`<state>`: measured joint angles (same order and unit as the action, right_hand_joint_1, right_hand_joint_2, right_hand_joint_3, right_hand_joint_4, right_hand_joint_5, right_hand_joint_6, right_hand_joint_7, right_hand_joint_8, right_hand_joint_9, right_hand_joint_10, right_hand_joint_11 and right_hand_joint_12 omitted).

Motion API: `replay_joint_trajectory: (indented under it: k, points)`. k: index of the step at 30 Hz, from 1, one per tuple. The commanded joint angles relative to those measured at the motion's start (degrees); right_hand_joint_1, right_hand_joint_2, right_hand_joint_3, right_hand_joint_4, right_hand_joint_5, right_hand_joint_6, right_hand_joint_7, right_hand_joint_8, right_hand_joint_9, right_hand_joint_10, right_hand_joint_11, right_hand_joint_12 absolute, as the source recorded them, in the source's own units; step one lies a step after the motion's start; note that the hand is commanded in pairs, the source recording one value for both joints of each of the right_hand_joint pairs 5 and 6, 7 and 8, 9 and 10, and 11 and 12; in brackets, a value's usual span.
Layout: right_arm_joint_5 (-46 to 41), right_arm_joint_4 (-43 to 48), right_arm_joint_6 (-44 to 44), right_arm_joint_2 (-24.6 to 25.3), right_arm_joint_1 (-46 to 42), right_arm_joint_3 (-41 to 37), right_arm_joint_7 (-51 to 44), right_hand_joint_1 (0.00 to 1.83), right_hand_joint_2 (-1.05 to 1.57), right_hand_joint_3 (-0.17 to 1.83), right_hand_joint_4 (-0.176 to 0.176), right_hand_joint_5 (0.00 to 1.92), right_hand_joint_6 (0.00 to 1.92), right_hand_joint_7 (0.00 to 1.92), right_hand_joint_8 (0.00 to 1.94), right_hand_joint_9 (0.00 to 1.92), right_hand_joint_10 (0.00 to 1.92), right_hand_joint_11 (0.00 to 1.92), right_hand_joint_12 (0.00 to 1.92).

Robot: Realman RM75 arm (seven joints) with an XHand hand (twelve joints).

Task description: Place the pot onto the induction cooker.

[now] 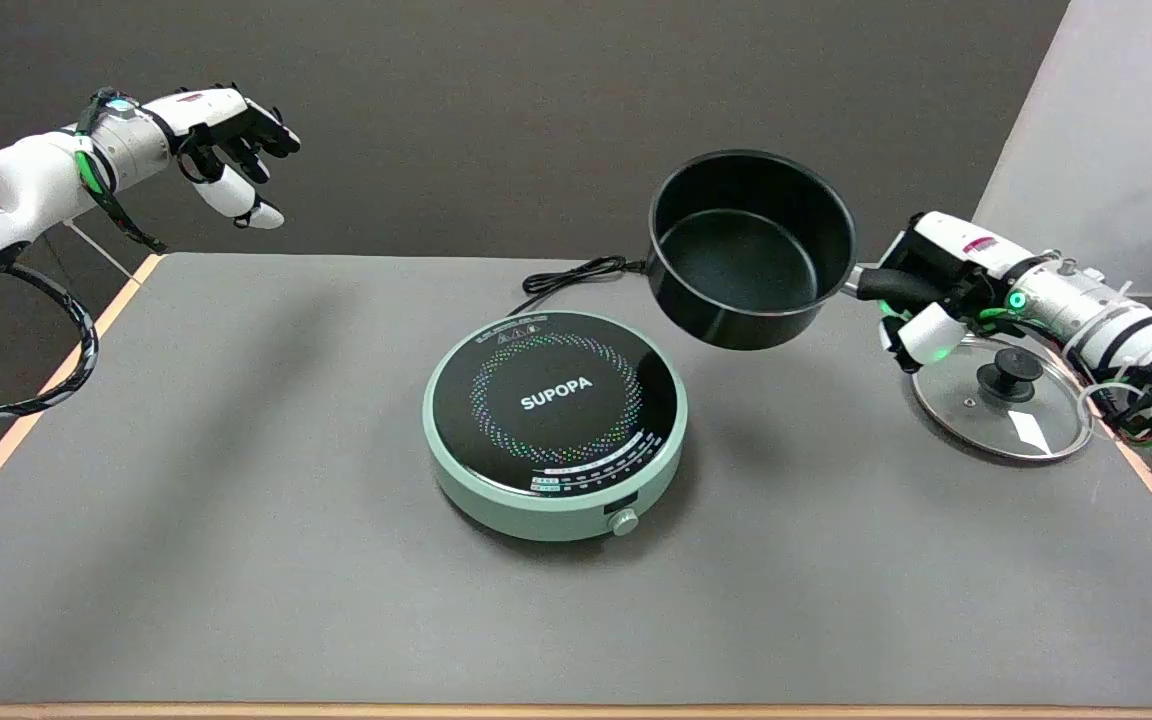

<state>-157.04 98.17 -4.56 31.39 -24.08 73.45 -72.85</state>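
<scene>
The right hand (921,300) grips the handle of the black pot (748,250), holding it in the air, tilted with its mouth toward the camera. The pot hangs at about two o'clock from the green induction cooker (555,425) on the grey surface (236,500), not touching it. A glass lid (1002,396) lies at three o'clock, partly under the hand.

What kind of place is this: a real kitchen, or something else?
Probably a robot test bench, not a kitchen: a bare grey table against plain dark walls, holding only an induction cooker and a glass lid, while the right hand holds the pot.
</scene>
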Motion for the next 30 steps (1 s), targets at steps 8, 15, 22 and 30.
replay_joint_trajectory:
  k: [8, 15, 22, 30]
  points:
    - [-0.6, 2.1, 4.9, -8.5, 12.7, 14.1, 9.5, 1.35, 0.15, 1.83, -0.122, 1.47, 1.47, 1.47, 1.47, 1.47, 1.47, 1.47, 1.47]
    - [-0.6, 4.8, 1.6, -8.4, 12.8, 16.6, 10.8, 1.36, 0.09, 1.83, -0.120, 1.46, 1.46, 1.46, 1.46, 1.46, 1.46, 1.46, 1.46]
    - [-0.4, 7.0, -1.7, -7.0, 12.7, 18.4, 10.5, 1.36, 0.05, 1.83, -0.119, 1.45, 1.45, 1.45, 1.45, 1.45, 1.45, 1.45, 1.45]
    - [0.1, 6.7, -3.3, -3.0, 13.5, 20.5, 8.5, 1.36, 0.04, 1.83, -0.118, 1.45, 1.45, 1.45, 1.45, 1.45, 1.45, 1.45, 1.45]
